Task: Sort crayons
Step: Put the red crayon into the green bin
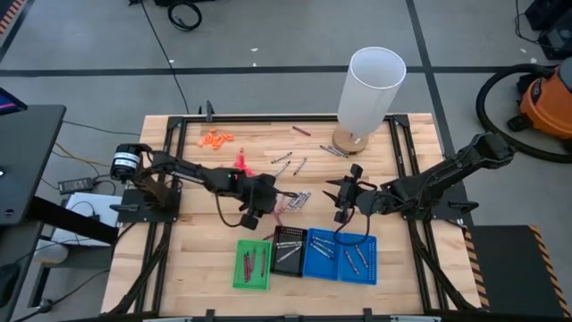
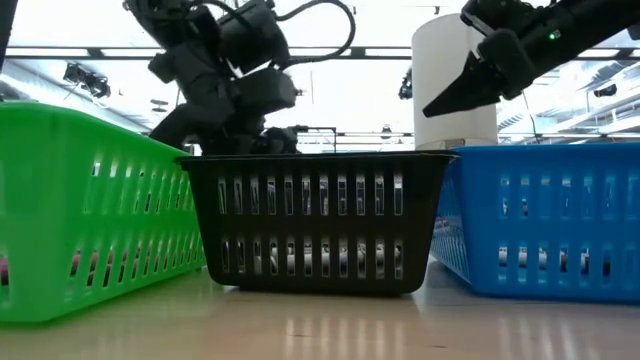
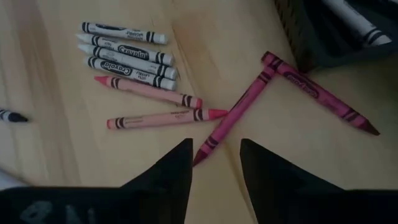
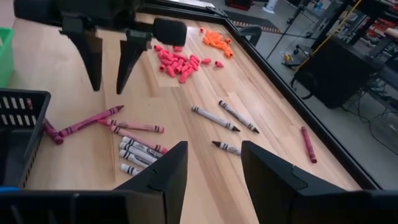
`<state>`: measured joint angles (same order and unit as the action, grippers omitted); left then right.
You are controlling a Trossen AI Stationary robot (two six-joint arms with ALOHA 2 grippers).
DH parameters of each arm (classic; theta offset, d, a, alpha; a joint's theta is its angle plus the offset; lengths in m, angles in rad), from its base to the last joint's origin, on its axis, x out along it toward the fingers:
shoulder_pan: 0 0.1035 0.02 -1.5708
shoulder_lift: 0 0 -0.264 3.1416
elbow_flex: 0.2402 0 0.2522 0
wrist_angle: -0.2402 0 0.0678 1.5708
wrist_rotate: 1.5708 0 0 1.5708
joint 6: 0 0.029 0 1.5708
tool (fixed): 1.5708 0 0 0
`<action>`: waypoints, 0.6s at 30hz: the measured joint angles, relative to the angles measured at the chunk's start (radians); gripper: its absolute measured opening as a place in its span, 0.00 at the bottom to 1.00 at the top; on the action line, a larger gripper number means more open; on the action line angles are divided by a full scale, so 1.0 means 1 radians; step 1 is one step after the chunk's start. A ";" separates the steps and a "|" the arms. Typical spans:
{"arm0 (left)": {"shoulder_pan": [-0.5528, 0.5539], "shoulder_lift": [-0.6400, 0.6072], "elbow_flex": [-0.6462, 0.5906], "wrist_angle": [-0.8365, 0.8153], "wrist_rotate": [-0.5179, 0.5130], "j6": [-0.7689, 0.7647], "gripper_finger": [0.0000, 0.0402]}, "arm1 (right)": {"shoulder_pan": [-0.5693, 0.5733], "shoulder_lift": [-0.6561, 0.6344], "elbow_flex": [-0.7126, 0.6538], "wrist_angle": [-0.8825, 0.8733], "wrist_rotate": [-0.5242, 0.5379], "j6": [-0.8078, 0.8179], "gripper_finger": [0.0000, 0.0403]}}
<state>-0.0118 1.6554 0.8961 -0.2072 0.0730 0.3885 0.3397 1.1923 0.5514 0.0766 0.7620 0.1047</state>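
- We see left tool point(image 3: 214, 158) released, empty, directly above a maroon crayon point(image 3: 233, 118).
- Crayon's long axis crosses the finger gap obliquely.
- Right tool point(image 4: 211, 165) released, farther off.

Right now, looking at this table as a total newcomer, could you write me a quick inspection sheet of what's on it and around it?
Surface: wooden table with a dark frame.
Job's things: crayons loose in a cluster mid-table, more scattered farther back; some already lie in the green tray, black tray and blue tray.
Clutter: orange bits, pink-red bits, tall white cylinder.
Grippers: left tool open, above a maroon crayon, holding nothing; right tool open, empty, above the table just behind the blue tray.
Cables: black cable across the floor.
Surroundings: orange vacuum, grey floor; no people seen.
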 joint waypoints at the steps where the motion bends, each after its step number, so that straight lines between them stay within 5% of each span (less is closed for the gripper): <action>1: 0.005 0.000 -0.014 0.025 0.007 0.000 0.36 | -0.001 0.000 0.000 0.003 0.000 0.000 0.39; 18: 0.062 0.043 -0.172 0.365 0.126 0.084 0.36 | 0.000 0.000 0.000 0.022 -0.005 -0.003 0.39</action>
<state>0.0498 1.6980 0.7243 0.1573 0.1989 0.4725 0.3393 1.1923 0.5510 0.0990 0.7570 0.1017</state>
